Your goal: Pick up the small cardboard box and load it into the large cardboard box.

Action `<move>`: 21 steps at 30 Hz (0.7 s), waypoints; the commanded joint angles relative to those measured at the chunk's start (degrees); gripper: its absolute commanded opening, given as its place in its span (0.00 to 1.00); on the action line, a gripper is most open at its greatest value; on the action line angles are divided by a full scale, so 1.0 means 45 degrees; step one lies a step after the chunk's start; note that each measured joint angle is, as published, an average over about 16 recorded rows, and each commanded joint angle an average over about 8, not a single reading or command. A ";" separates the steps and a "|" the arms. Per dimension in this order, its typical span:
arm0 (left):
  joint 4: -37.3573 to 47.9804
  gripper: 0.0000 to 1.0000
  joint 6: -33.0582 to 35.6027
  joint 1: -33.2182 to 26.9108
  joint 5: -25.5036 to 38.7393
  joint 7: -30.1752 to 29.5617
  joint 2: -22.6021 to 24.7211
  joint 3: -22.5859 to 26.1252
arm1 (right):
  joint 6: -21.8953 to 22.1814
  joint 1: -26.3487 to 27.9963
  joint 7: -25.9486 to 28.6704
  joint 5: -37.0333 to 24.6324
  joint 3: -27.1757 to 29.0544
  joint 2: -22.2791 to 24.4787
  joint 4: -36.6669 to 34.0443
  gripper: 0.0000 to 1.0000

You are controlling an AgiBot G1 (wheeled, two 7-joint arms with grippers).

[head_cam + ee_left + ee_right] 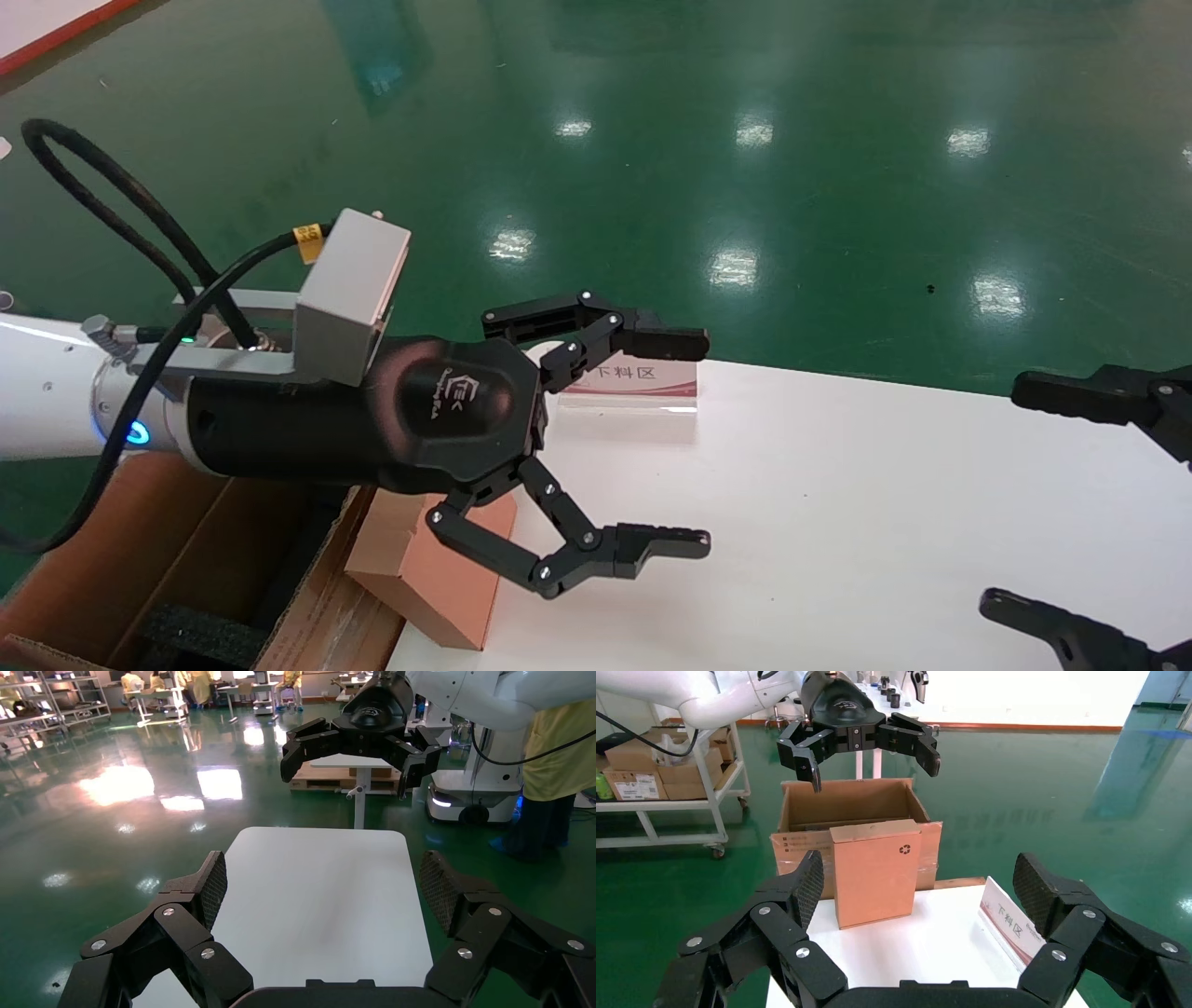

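The small cardboard box (438, 582) stands upright at the left edge of the white table (838, 522); its recycling symbol faces my right wrist camera (873, 874). The large cardboard box (140, 559) sits open just beyond that table edge, with black foam inside, and stands directly behind the small box (849, 804). My left gripper (694, 441) hovers open above and slightly right of the small box, holding nothing; its own view (323, 888) shows only bare table between the pads. My right gripper (1010, 494) is open at the table's right side (919, 885), facing the small box from a distance.
A clear sign stand with a red stripe (633, 387) sits at the table's far edge (1011, 920). Green floor surrounds the table. A white cart with cartons (659, 776) stands behind the large box. A person in yellow (562, 755) stands beyond the table's right end.
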 commanded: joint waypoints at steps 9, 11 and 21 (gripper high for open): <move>-0.0458 1.00 -0.0288 -0.0130 0.0751 -0.1116 -0.0228 0.0512 | -0.0002 0.0005 -0.0006 0.0003 -0.0008 0.0000 -0.0008 1.00; -0.0598 1.00 -0.0309 -0.0414 0.1213 -0.1598 -0.0374 0.0736 | -0.0002 0.0006 -0.0007 0.0004 -0.0010 0.0000 -0.0009 1.00; -0.0866 1.00 0.0718 -0.3687 0.4206 -0.5202 -0.0610 0.2573 | 0.0000 0.0010 -0.0012 0.0011 -0.0020 0.0004 -0.0011 1.00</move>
